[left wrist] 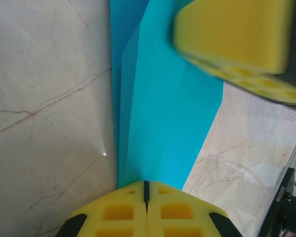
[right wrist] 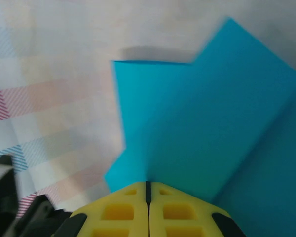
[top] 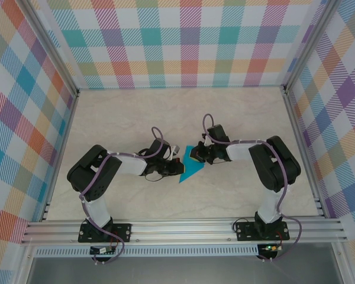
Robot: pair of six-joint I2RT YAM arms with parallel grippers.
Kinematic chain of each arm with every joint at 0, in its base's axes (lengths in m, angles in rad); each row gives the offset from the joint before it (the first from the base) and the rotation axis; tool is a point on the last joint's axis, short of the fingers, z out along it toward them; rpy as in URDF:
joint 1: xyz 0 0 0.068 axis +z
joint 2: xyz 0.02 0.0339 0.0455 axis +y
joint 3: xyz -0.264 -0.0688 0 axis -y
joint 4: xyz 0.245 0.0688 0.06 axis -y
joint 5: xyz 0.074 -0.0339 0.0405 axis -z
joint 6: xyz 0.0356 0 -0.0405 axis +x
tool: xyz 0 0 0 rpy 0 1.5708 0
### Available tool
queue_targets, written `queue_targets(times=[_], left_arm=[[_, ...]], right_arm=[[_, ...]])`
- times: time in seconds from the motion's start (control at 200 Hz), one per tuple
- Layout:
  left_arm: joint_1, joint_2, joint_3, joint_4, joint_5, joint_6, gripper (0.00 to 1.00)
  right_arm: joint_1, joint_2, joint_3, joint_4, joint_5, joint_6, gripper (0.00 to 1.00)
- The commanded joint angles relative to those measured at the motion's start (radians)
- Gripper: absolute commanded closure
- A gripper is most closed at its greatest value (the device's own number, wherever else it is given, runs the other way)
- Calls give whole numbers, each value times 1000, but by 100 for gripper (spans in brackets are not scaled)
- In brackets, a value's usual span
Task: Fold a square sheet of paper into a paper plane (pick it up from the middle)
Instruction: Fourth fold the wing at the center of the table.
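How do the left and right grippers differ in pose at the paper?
In the top view the left gripper reaches the paper from the left, the right gripper from the right. In the left wrist view the left gripper's tips sit at the paper's near edge, while the right gripper is over its far part. Both are shut.

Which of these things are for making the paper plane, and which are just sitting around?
For the job:
- bright cyan-blue paper sheet, partly folded
- left gripper, yellow fingers pinching the paper
- right gripper, yellow fingers pinching it too

Just there:
- pale marbled tabletop
- pastel chequered walls
- silver metal frame rail
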Motion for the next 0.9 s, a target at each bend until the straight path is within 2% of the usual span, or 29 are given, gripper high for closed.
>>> queue_targets(times=[0.0, 0.255, 0.505, 0.635, 0.815, 0.895], left_arm=[[-11, 86, -40, -188, -62, 22, 100], [-11, 21, -18, -216, -40, 12, 100], [-11, -123, 91, -285, 11, -32, 92], [-11, -99, 124, -228, 77, -80, 89], [-11, 17, 133, -169, 162, -116, 87], [-11, 33, 111, -180, 159, -112, 87]], right_arm=[[-3, 44, -18, 49, -18, 22, 95], [-2, 59, -4, -77, 71, -10, 95], [-3, 67, -4, -97, 69, -30, 96], [-3, 68, -4, -95, 68, -31, 96], [-3, 77, -1, -97, 62, -32, 96], [-3, 79, -1, -103, 66, -35, 96]])
